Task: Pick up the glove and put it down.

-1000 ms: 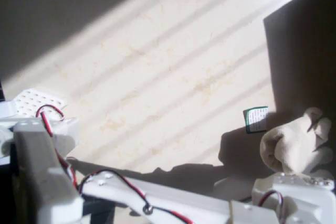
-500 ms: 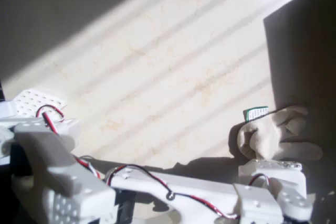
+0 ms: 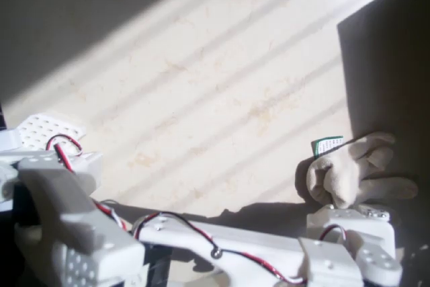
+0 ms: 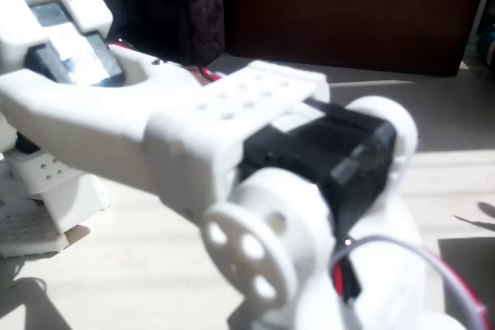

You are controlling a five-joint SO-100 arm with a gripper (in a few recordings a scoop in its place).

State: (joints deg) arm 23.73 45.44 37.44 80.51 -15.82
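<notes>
Overhead view shows the glove [image 3: 353,169] at the right side of the table [image 3: 201,99], its thick fingers spread to the right, touching the small green-and-white card [image 3: 327,146]. Compared with a second ago it sits lower and flatter, and since half a second it has hardly moved. The gripper [image 3: 356,216] is just below it at its lower edge; I cannot tell if the jaws hold the fabric. I judge the put-down is almost finished, only the release remains
</notes>
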